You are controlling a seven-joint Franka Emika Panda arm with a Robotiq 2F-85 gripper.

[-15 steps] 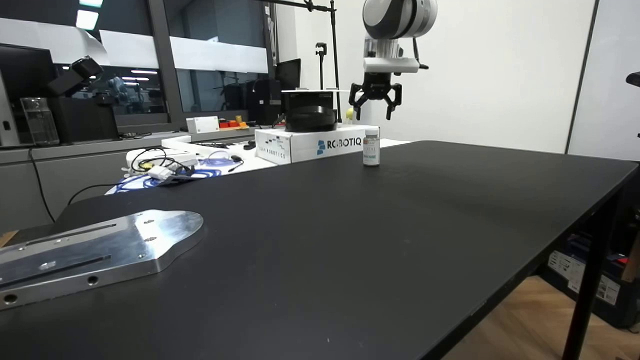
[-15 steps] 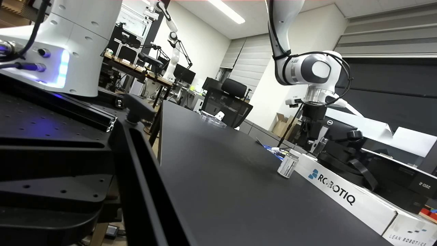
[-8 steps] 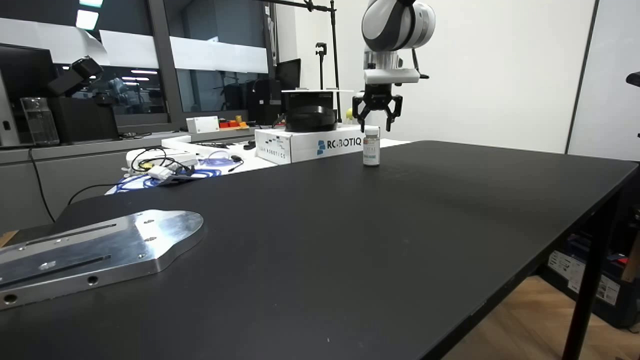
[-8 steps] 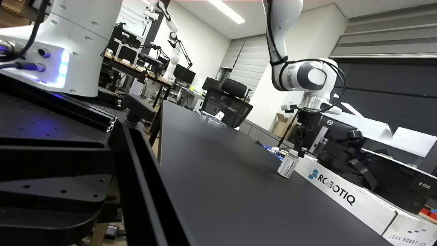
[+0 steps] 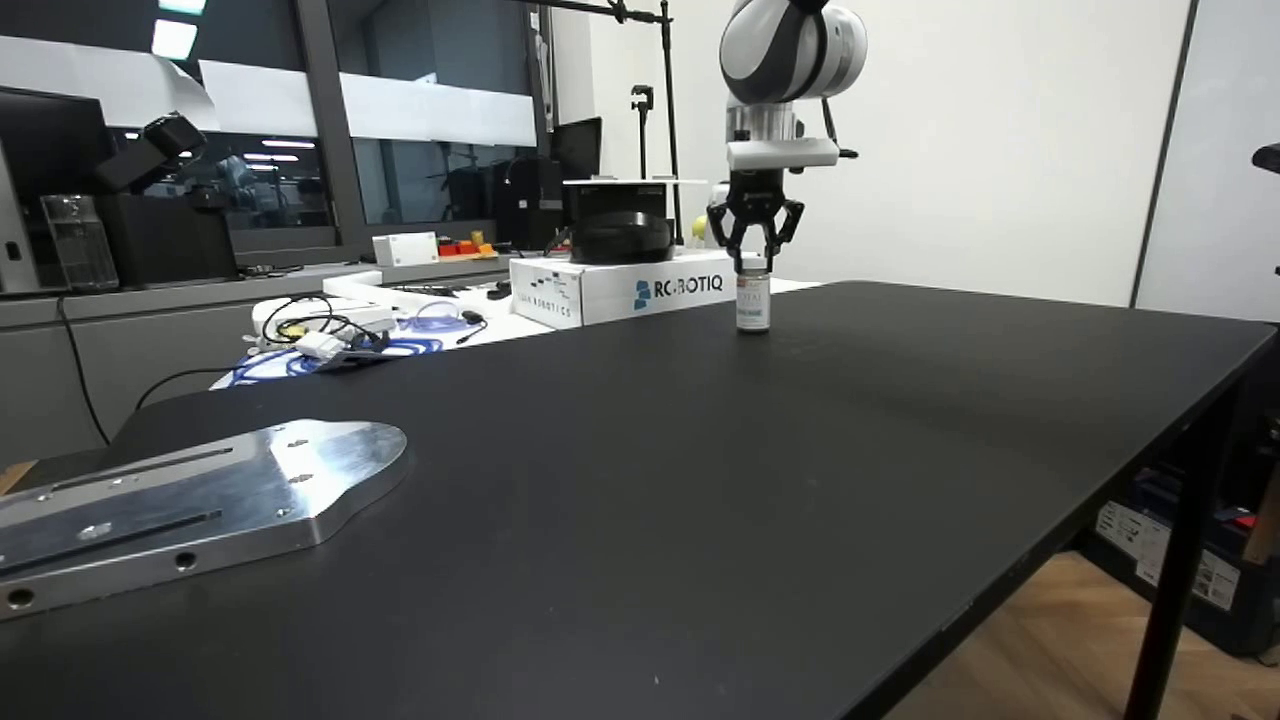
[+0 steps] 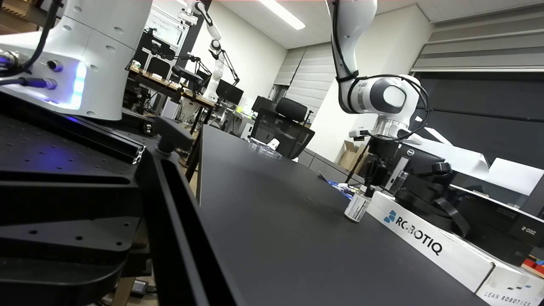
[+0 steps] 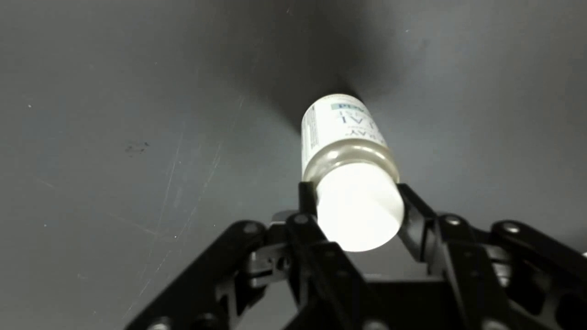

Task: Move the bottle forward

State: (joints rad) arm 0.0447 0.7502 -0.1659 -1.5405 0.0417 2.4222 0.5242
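Observation:
The bottle [image 7: 344,121] stands upright on the black table, its white cap [image 7: 360,208] towards me and its white label in sight in the wrist view. My gripper [image 7: 357,201] points down from above and is shut on the bottle, one finger pressed to each side of the cap. In an exterior view the bottle [image 5: 753,302] shows below the fingertips, its base on the tabletop. Seen from another side, the gripper [image 6: 369,191] partly covers the top of the bottle [image 6: 357,208].
A long white box with black lettering [image 6: 425,238] lies close behind the bottle, along the table's edge. A shiny metal plate [image 5: 200,500] rests on the black table [image 5: 640,520] at the near left. Cables [image 5: 330,340] are heaped on a white surface beyond the table.
My gripper has come down over the bottle, and its jaws have gone from open to shut on the cap. The bottle has shifted slightly sideways and still stands on the table.

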